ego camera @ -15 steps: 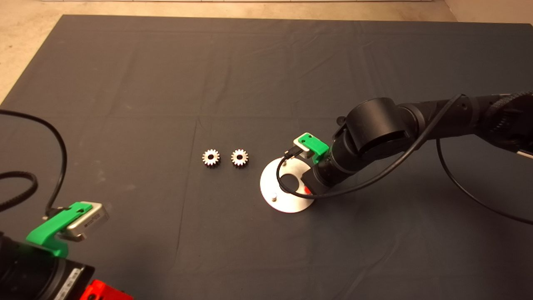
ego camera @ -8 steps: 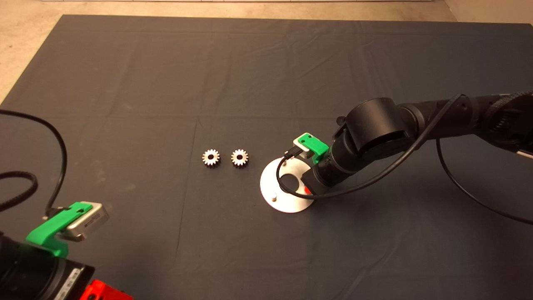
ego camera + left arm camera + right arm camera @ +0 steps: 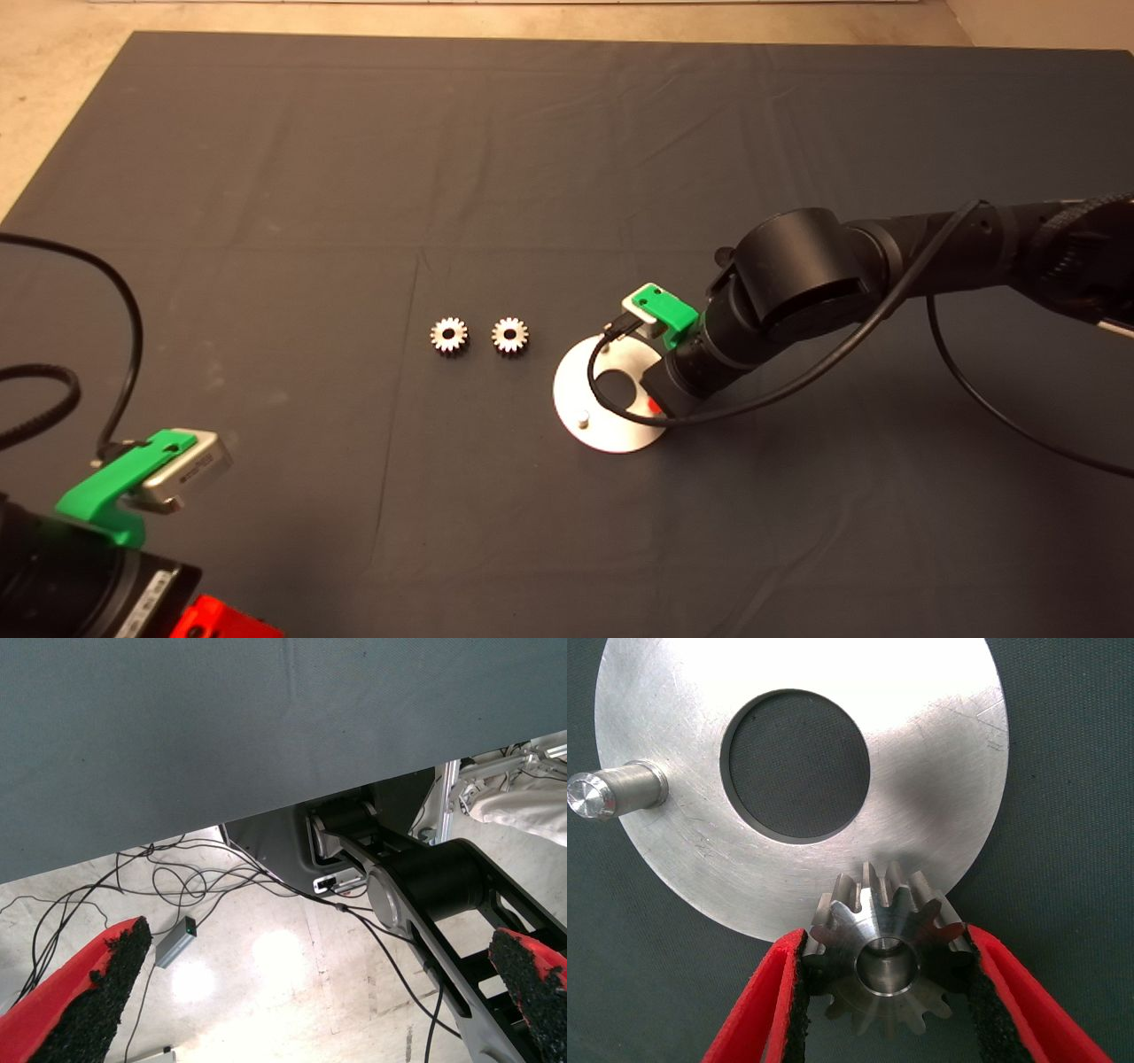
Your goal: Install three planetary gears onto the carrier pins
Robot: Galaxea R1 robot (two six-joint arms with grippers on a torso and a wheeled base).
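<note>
Right hand [image 3: 886,992] clamped on small toothed silver steel gear [image 3: 884,948], seated over flat round silver disc [image 3: 939,753]; left hand [image 3: 292,992] parked, spread wide, empty.

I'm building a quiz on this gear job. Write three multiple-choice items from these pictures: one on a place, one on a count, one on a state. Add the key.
1. Where does the round disc lie?
A. to the right of the two loose gears
B. between the two loose gears
C. off the mat

2. How many gears lie loose on the mat?
A. none
B. two
C. four

3. What is the right gripper doing?
A. hanging open over bare mat
B. gripping a gear at the disc
C. gripping a pin

Key:
1 A: in the head view the disc sits right of both loose gears.
2 B: only those two lie free.
3 B: the right wrist view shows a third gear between the red fingers, a pin end in its bore.

The left gripper waits open at the mat's lower left edge.
</note>
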